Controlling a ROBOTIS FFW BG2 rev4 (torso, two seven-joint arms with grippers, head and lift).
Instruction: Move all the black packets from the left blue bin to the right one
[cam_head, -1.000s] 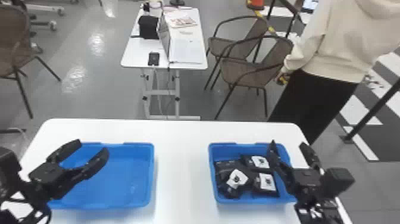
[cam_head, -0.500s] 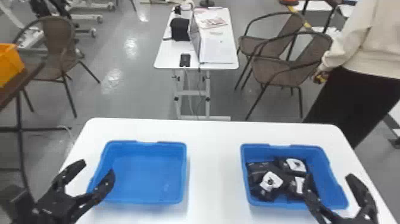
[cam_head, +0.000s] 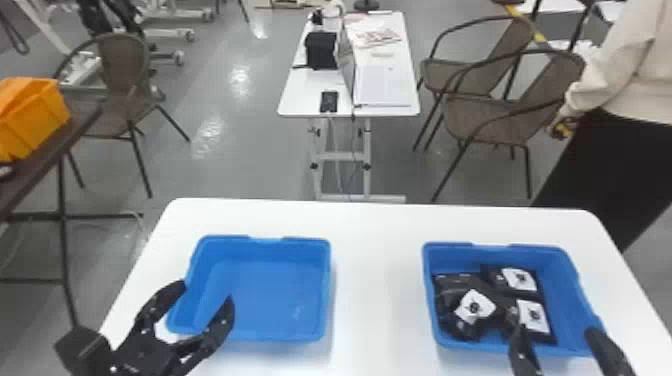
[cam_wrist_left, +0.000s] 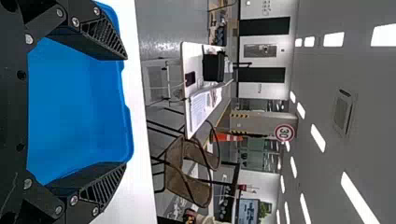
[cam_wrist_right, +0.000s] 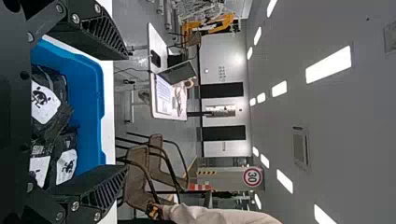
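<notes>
Judging the step in hand: the transfer is looking complete, with both tools ending up idle. Left tool (cam_head: 206, 294) is standing wide, gripping nothing, at the near left part of the left blue bin (cam_head: 270, 287); between and beyond its fingers that bin is showing bare floor. Right tool (cam_head: 557, 331) is also standing wide and unloaded, at the near side of the right bin (cam_head: 562, 292). The black packets (cam_head: 475, 307) are lying jumbled just beyond and left of it, white labels showing.

Next move, probably: both arms are needing only to draw back, without closing. Right tool's left finger is overlapping the near packets in view, so a dip could be risking a snag on packet or rim.

Surroundings: white tabletop (cam_head: 375, 280) is extending between the tools; chairs (cam_head: 505, 117) and a second table (cam_head: 300, 102) are standing well beyond them, obstructing neither.
</notes>
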